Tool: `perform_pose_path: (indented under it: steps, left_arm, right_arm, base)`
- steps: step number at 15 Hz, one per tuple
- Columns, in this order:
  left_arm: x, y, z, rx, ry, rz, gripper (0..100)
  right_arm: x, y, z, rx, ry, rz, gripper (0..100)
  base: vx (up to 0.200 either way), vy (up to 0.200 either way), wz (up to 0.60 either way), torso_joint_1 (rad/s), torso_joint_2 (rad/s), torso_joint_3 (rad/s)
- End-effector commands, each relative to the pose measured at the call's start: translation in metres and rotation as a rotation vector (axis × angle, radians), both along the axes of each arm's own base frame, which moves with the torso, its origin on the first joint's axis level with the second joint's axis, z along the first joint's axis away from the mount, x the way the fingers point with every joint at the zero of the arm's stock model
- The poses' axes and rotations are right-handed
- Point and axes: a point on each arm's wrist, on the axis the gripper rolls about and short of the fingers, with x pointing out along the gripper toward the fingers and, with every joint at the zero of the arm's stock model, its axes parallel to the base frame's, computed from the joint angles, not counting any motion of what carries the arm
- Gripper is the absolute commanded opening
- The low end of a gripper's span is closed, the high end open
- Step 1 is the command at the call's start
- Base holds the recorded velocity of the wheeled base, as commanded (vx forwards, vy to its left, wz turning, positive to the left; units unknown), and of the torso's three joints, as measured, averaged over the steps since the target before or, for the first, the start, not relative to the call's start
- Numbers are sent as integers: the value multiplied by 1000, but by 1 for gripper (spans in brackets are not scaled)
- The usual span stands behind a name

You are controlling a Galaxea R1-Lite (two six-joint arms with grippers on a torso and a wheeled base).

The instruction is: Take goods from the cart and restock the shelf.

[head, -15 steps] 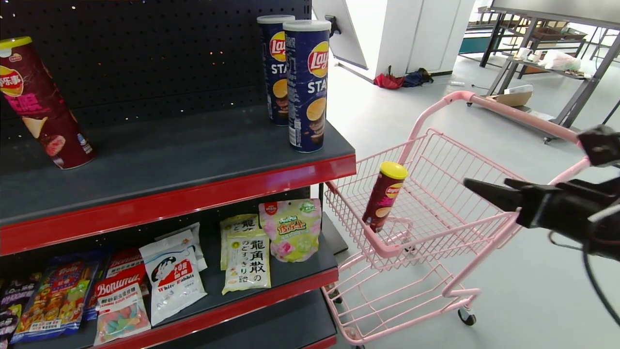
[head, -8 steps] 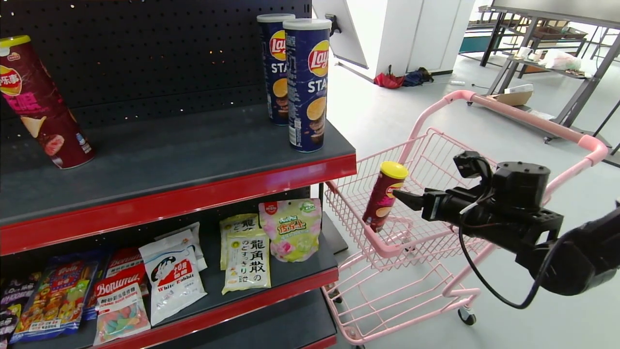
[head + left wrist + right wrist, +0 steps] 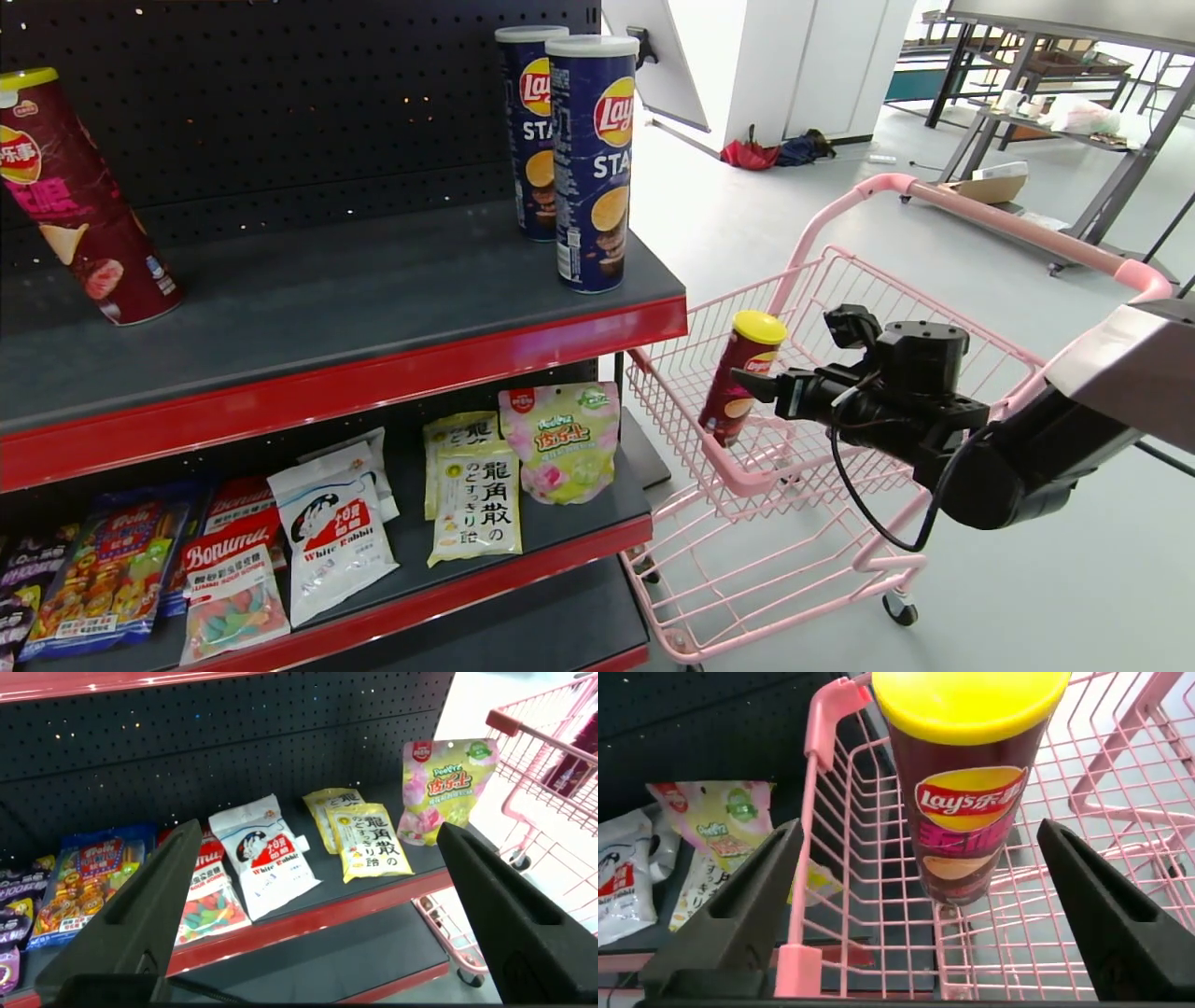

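**Right arm lined up on a chip can in the cart, fingers not yet closed**

A tall maroon cardboard chip can with a yellow plastic lid [image 3: 731,408] stands in the pink wire shopping cart [image 3: 742,483], in the basket corner nearest the shelf. It tilts a little, lid leaning away from the shelf, and seems to rest against the basket wire, though the contact point is hidden.

The right gripper [image 3: 747,381] is level with the can's upper half, reaching in from the handle side. In the right wrist view its 2 black fingers [image 3: 729,919] are spread wide with the can [image 3: 966,812] centred between them, each finger apart from it. The wide spread likely gives room for the round body, and a side hold below the lid would keep the can upright for carrying.

The left gripper [image 3: 320,829] hangs in front of the lower shelf, fingers apart and holding nothing, probably parked out of the way.

The can is glossy, with a yellow and red logo above a picture of chips. It looks rigid and smooth, so it may slip or tip if squeezed off centre.

The dark grey metal shelf with a red front edge [image 3: 373,280] carries 2 dark blue chip cans [image 3: 591,163] at its cart end and a matching maroon can [image 3: 79,201] at the far end, with bare space between
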Motion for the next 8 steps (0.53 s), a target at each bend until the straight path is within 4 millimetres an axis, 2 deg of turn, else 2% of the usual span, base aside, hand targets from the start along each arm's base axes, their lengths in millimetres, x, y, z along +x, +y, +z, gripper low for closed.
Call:
perform_pose_path:
  steps: [1,5,8]
  left_arm:
    - [0,0,0,0,1,1,100]
    - [0,0,0,0,1,1,100]
    - [0,0,0,0,1,1,100]
  right_arm:
    - [19,3,-18,-6,9,-17,100]
    - [40,-6,-29,-5,-3,-56,100]
    - [51,-6,-33,0,-20,-59,100]
  base:
    - [0,0,0,0,0,0]
    - [0,0,0,0,0,0]
    - [0,0,0,0,0,0]
